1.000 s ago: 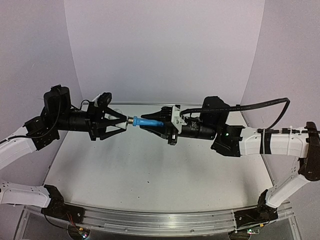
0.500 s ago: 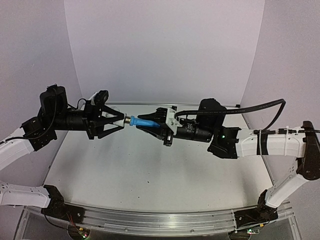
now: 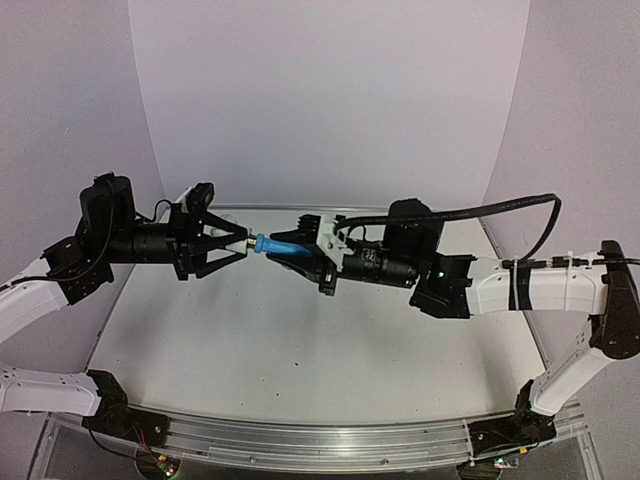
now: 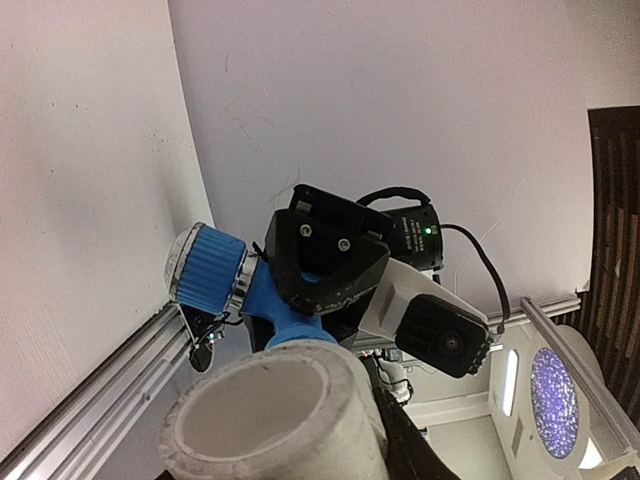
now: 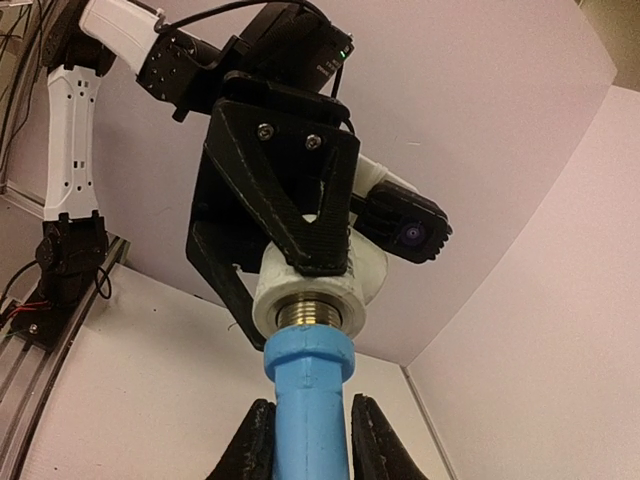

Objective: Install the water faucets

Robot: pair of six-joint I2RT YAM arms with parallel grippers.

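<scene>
Right wrist view shows what top misses: bright-blue plastic tap (image 5: 308, 395), grey threaded end in white cylindrical fitting (image 5: 325, 290), only partly threaded in. Mid-air above table (image 3: 300, 350); right gripper (image 3: 288, 250) clamps tap, left gripper (image 3: 243, 243) clamps fitting.

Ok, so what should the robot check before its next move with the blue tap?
1. Right gripper shut on the blue tap: ok.
2. Left gripper shut on the white fitting: ok.
3. Tap's metal thread started in the fitting: ok.
4. Tap and fitting lined up straight: ok.
5. Thread all the way in: not ok, some metal shows.
</scene>
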